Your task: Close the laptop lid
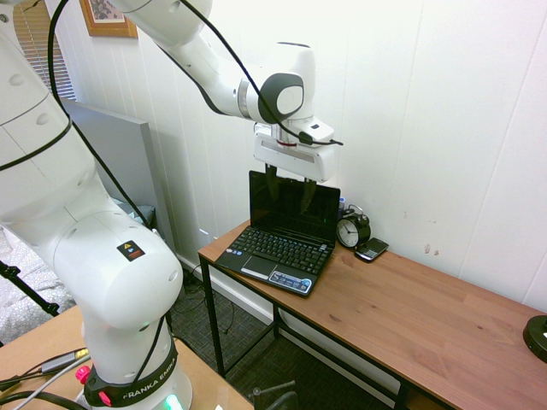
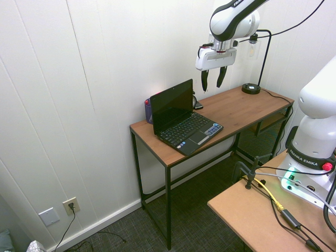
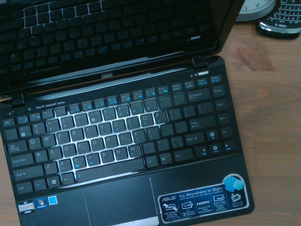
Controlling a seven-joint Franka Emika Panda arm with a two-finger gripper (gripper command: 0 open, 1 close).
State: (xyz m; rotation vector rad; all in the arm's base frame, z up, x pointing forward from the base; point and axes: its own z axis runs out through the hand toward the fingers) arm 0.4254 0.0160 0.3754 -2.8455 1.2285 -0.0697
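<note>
From the first exterior view, my gripper hangs above the laptop, pointing down, fingers spread and grasping nothing. The laptop sits at the left end of a wooden desk, and the laptop lid stands upright and open behind the keyboard; my fingertips show in front of its top edge. Just right of the laptop stand a small black alarm clock and a black phone, close against the white wall.

From the second exterior view, my gripper hovers in clear air above the desk, to the right of the lid, apart from it. A black lamp base sits at the desk's far end.

In the wrist view, the keyboard fills the picture, the glossy lid mirrors the keys, and a blue-white sticker lies on the palm rest. The clock and phone show at one corner.
</note>
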